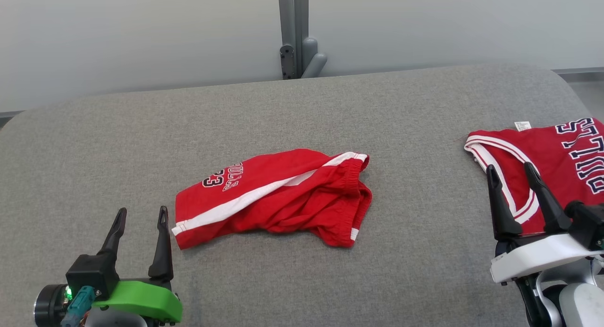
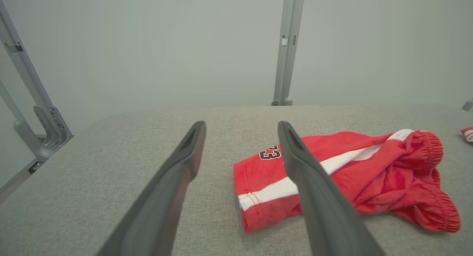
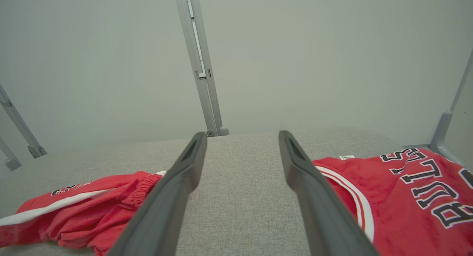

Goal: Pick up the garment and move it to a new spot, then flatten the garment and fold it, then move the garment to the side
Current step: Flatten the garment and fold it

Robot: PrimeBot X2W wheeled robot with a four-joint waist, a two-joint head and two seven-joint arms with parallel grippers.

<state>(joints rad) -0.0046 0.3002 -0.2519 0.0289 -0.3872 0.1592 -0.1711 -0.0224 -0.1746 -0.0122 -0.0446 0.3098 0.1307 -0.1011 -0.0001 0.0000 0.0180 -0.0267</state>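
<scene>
Red shorts (image 1: 283, 199) with a white side stripe and dark lettering lie crumpled in the middle of the grey padded table (image 1: 302, 105). My left gripper (image 1: 143, 209) stands open at the lower left, just left of the shorts' leg hem and holding nothing. In the left wrist view the shorts (image 2: 369, 167) lie behind and right of that gripper's (image 2: 241, 125) right finger. My right gripper (image 1: 510, 166) is open at the lower right, over the edge of a red jersey (image 1: 557, 152). The right wrist view shows its gripper (image 3: 242, 134) between the shorts (image 3: 81, 208) and the jersey (image 3: 406, 197).
The jersey, with white trim and dark letters, lies flat at the table's right edge. A grey metal post (image 1: 295, 34) with a bracket stands behind the table's far edge against a pale wall. Bare table surface stretches across the back and left.
</scene>
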